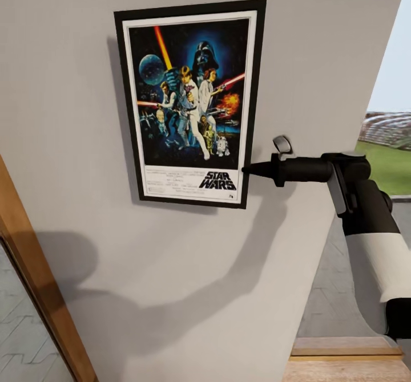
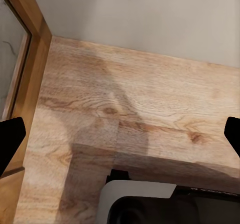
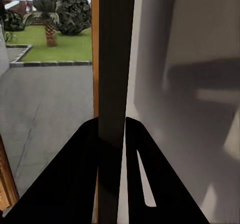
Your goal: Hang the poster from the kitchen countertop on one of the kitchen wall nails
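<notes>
The poster (image 1: pixel 191 102), black-framed with a white border and "STAR WARS" lettering at the bottom, is held upright a little off the grey wall (image 1: pixel 68 142). My right gripper (image 1: pixel 248 170) reaches in from the right and is shut on the lower part of the frame's right edge. In the right wrist view the dark frame edge (image 3: pixel 116 58) runs between the two black fingers of the right gripper (image 3: pixel 111 129). My left gripper (image 2: pixel 120 139) is open, fingertips far apart, over a wooden floor (image 2: pixel 140 103). The kitchen countertop is out of view.
A wooden door frame (image 1: pixel 34 279) slants up at the lower left. To the right of the wall's end an opening (image 1: pixel 391 165) looks onto lawn and paving. A wooden ledge (image 1: pixel 342 359) lies at the bottom right. My base (image 2: pixel 150 204) shows below the left gripper.
</notes>
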Robot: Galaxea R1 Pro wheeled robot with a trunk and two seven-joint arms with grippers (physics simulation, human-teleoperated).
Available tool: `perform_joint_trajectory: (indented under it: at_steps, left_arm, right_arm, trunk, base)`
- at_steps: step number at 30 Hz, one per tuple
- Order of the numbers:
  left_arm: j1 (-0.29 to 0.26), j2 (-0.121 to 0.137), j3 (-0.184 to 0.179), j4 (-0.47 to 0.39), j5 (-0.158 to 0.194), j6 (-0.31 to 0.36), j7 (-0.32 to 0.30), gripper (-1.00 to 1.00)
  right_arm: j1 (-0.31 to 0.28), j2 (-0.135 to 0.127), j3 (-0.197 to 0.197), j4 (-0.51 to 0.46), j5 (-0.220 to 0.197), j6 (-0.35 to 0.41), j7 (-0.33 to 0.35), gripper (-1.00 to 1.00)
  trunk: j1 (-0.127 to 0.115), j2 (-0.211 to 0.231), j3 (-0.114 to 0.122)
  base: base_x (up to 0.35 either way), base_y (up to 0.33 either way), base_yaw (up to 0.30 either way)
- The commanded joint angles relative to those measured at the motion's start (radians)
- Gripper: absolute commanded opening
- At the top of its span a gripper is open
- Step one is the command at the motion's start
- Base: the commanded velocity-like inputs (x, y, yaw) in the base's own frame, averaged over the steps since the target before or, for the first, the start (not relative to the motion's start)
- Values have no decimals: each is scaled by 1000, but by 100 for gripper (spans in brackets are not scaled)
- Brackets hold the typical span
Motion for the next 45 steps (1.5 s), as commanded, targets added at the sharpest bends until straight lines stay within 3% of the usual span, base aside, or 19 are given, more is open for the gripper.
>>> perform_joint_trajectory:
  at_steps: [1,26,45]
  left_arm:
    - [0,-1,5,-1,1,0,-8,100]
    - [0,-1,5,-1,1,0,-8,100]
    - [0,-1,5,-1,1,0,-8,100]
  right_arm:
    - [2,-1,2,1,-7,12,4,-100]
    - [9,-1,2,2,-7,-44,23,-100]
    - [54,-3,1,1,-7,-46,23,-100]
  trunk:
    - [0,-1,0]
    - [0,-1,0]
    - [0,-1,0]
  base:
    - [0,0,0]
    - [0,0,0]
    - [0,0,0]
